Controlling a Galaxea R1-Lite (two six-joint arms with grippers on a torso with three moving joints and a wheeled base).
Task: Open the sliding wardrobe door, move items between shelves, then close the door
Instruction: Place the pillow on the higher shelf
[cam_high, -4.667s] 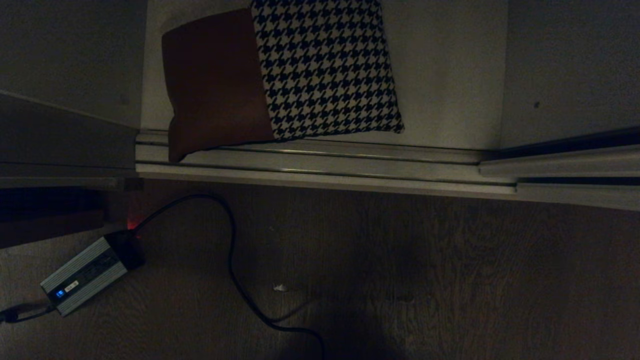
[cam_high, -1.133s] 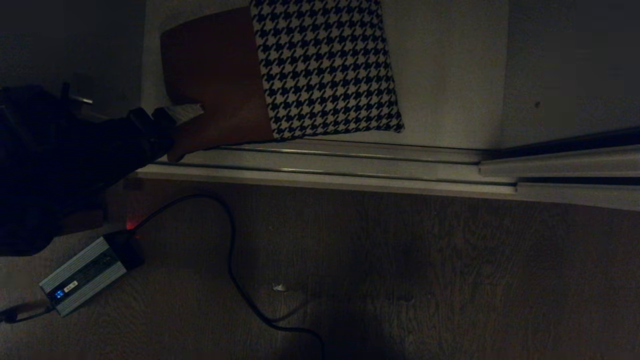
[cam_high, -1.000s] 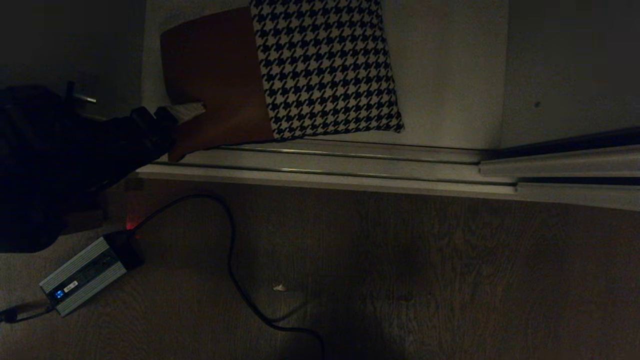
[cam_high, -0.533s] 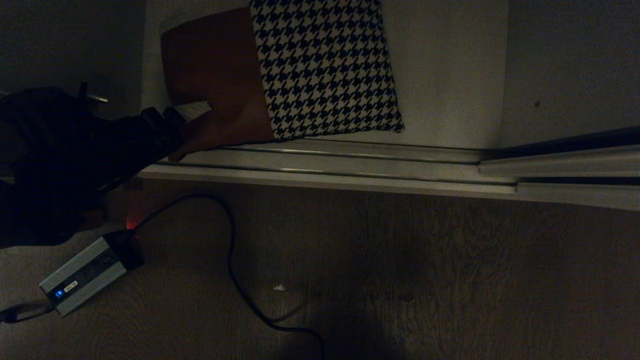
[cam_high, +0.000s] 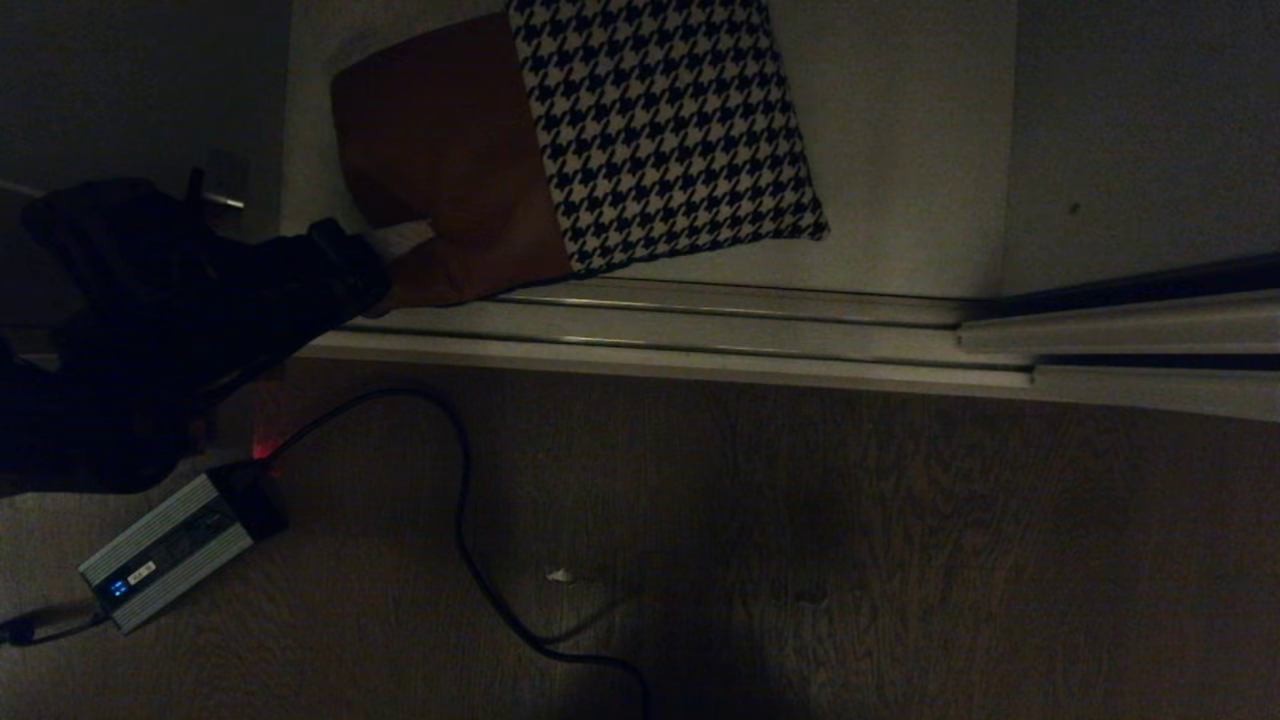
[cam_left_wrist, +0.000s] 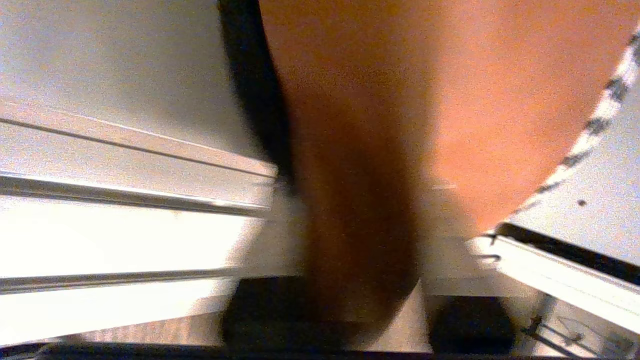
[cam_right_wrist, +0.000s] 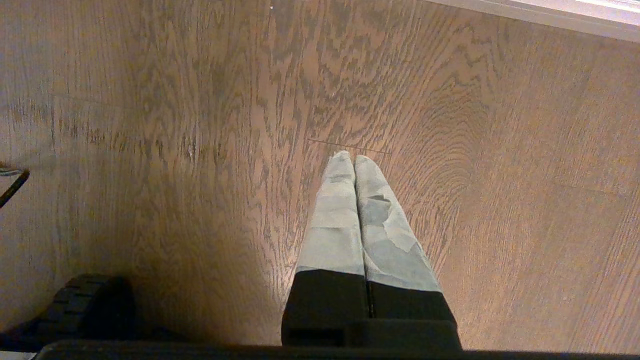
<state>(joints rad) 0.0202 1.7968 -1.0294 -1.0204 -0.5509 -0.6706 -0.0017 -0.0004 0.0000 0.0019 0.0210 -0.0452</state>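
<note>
Since a moment ago the cushion (cam_high: 570, 140) has slid toward two o'clock on the bottom shelf (cam_high: 900, 150); left fingers (cam_high: 405, 240) are closing on its rust corner at seven o'clock. Right fingers (cam_right_wrist: 354, 175) are closed, empty.

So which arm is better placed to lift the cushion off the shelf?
The left. Its gripper is closing on the cushion's brown corner at the shelf edge. The right gripper hangs shut over the floor.

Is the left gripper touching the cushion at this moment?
Touching. In the left wrist view the cushion's rust-brown corner sits between the left gripper's fingers; the head view shows a pale fingertip pressed on that corner.
</note>
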